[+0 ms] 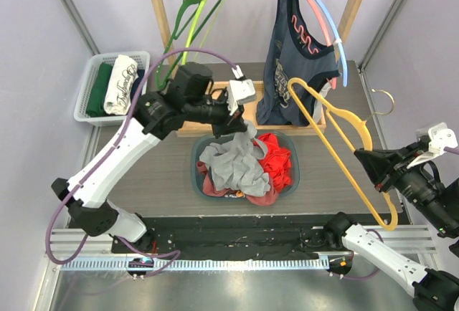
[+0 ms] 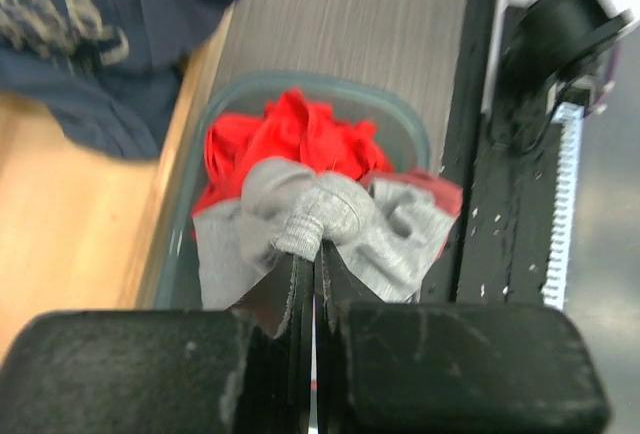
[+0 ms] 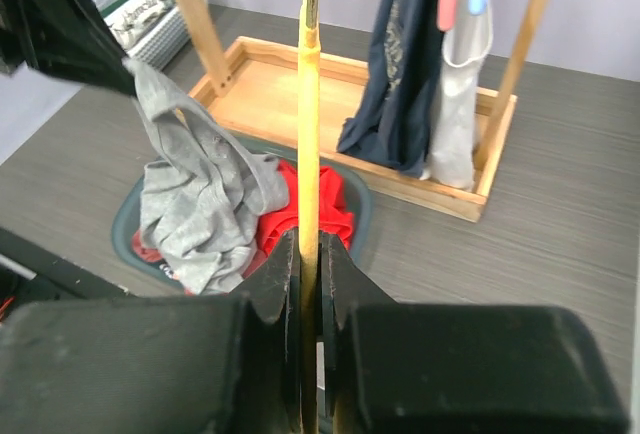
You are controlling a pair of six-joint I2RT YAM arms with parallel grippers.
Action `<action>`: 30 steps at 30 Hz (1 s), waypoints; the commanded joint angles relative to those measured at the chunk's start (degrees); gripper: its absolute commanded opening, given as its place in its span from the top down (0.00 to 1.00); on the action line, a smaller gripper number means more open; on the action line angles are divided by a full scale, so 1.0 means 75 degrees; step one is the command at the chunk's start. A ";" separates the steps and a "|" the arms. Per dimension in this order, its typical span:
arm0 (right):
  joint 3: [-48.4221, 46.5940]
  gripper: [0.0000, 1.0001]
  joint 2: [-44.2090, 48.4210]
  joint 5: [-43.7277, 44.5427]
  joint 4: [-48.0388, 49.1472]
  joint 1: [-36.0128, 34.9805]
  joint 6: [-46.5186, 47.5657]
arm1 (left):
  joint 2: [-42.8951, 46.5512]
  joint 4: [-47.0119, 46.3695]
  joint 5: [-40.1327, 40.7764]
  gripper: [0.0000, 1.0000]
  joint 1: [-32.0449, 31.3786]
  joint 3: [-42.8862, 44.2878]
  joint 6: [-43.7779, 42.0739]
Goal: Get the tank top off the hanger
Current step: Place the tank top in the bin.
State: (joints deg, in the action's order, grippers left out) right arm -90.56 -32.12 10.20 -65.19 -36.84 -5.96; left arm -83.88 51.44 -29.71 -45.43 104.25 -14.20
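Now we see our left pincer (image 1: 246, 120) clenched on the grey tank top (image 1: 231, 162), which drapes into the basin (image 2: 402, 116) apparently clear of the yellow hanger (image 3: 310, 114) our right pincer (image 1: 367, 168) grips.

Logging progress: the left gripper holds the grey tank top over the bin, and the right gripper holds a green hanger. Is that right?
Not quite. The hanger in the right gripper is yellow, not green, as the top external view shows. The rest holds: the left gripper is shut on the grey tank top over the bin.
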 commanded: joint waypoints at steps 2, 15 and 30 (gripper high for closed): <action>-0.0136 0.99 -0.0007 0.0832 0.0371 0.0025 -0.0026 | -0.0183 -0.0718 0.0974 1.00 -0.0013 -0.0762 -0.0287; -0.0124 0.99 -0.0370 0.0446 0.0535 0.0025 0.0243 | -0.0887 -0.1571 0.1020 1.00 -0.0434 -0.2495 0.0662; 0.0603 0.99 -0.0768 0.0340 0.1110 0.0025 0.0360 | -0.2879 -0.2452 0.3612 1.00 -0.0611 -0.4195 0.1096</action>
State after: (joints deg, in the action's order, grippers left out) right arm -86.48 -36.42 12.43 -61.82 -36.84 -4.54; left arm -103.74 33.08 -5.26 -50.00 76.53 -5.58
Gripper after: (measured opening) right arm 0.097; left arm 0.017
